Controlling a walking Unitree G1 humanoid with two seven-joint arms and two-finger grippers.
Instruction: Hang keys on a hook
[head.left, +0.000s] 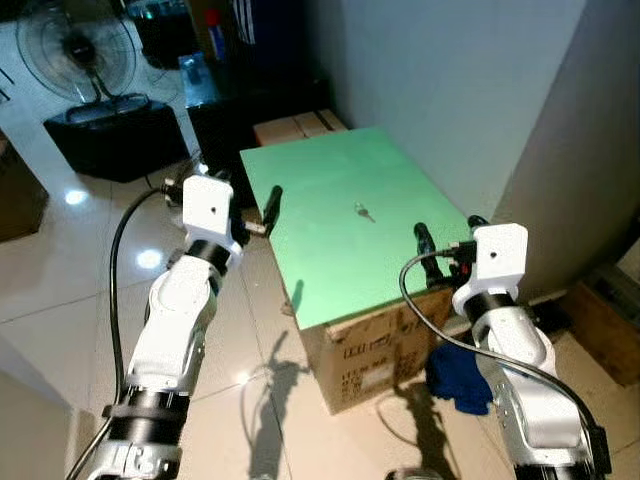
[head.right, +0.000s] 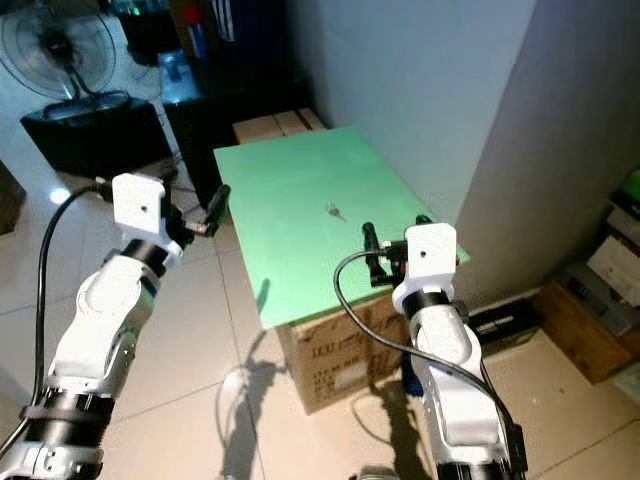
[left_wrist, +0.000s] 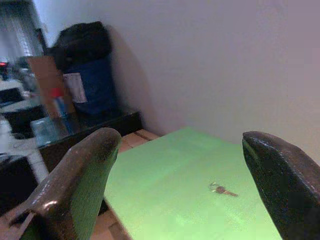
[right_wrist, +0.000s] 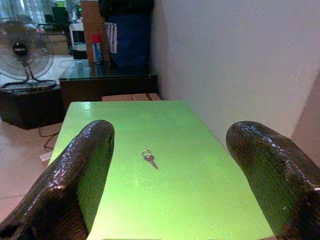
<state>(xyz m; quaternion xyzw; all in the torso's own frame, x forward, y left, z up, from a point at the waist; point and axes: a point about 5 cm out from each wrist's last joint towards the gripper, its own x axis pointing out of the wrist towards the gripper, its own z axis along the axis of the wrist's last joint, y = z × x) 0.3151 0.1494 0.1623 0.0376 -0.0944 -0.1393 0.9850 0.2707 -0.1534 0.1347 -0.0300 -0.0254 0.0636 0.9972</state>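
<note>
A small key on a ring (head.left: 364, 212) lies flat near the middle of a green board (head.left: 330, 180) that tops a cardboard box; the same key (right_wrist: 149, 158) (left_wrist: 221, 189) appears small in both wrist views. My left gripper (head.left: 268, 212) is raised at the board's left edge, open, holding nothing. My right gripper (head.left: 445, 243) hovers at the board's near right corner, open and empty, with the key ahead of its wide-spread fingers (right_wrist: 80, 180).
The cardboard box (head.left: 372, 355) stands on a glossy tiled floor against a pale wall. A fan (head.left: 88, 50) on a black stand and a dark cabinet (head.left: 215, 110) are at the back left. A blue cloth (head.left: 455, 378) lies by the box.
</note>
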